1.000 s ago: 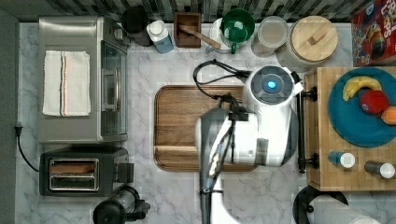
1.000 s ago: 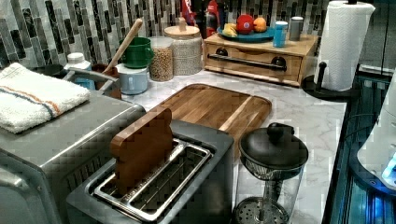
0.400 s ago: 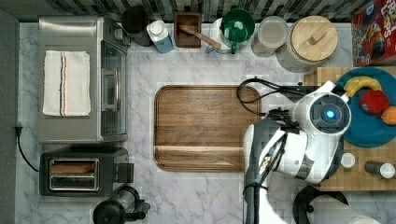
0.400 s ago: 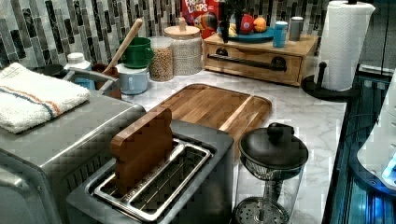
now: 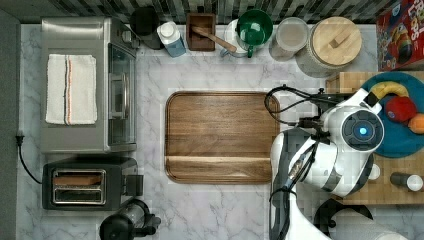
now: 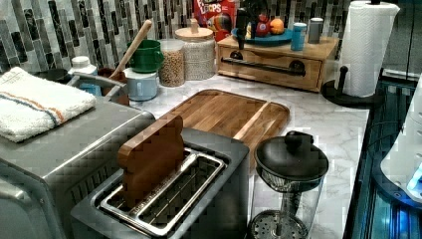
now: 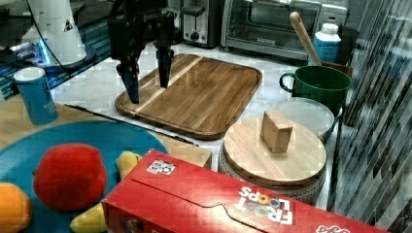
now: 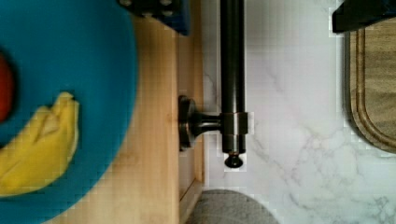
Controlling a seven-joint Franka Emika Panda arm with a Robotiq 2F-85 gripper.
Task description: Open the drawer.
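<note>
Fingers (image 7: 130,80) spread wide, the arm has swung from the cutting board (image 5: 220,136) to above the shut drawer's (image 6: 271,67) handle (image 8: 232,70).

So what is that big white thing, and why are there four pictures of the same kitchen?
The white thing is a robot arm. Its gripper, two dark fingers, is open and holds nothing. Four cameras look at once: one from above, two from the sides, one on the robot's wrist. On the marble counter lie a wooden cutting board, a toaster and a toaster oven. The wrist camera looks straight down at the drawer and its black handle, which the robot wants to pull.
</note>
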